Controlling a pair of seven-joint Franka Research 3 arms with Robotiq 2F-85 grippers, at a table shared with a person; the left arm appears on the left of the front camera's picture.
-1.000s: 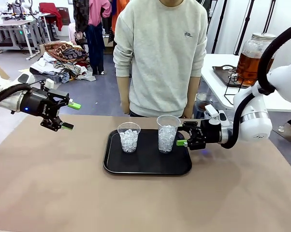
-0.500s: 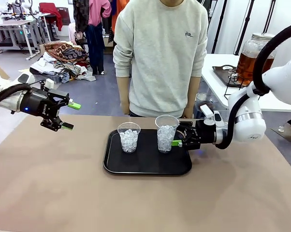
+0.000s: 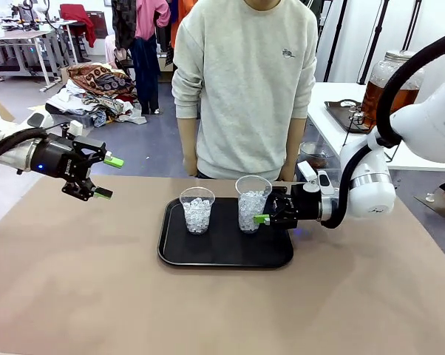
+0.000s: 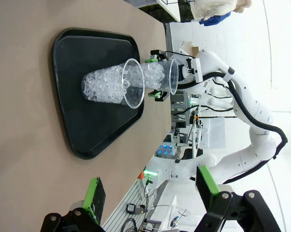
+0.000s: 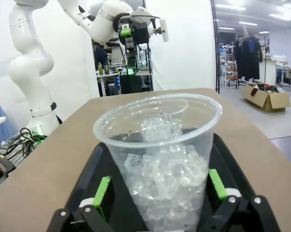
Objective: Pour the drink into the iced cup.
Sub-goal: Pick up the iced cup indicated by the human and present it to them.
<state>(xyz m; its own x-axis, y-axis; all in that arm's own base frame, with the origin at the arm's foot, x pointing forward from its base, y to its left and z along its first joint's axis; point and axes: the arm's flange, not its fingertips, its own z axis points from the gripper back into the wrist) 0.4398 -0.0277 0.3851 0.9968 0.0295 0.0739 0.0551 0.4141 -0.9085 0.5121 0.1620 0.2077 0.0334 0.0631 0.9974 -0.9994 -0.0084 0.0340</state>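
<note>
Black tray [image 3: 222,253], tan table [image 3: 97,296], clear iced cup [image 3: 252,205], amber-brown drink [image 3: 372,102], pale grey sweatshirt [image 3: 245,96].

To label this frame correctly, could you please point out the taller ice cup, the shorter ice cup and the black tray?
taller ice cup [image 3: 252,207], front view, on its ice-filled wall.
shorter ice cup [image 3: 197,214], front view, on its ice-filled wall.
black tray [image 3: 222,249], front view, on its bare floor.

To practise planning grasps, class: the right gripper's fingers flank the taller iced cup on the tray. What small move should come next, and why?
Probably close the right gripper gently on the taller iced cup: its green pads stand either side of the cup wall with the jaws open, and the cup stands upright on the black tray.
</note>
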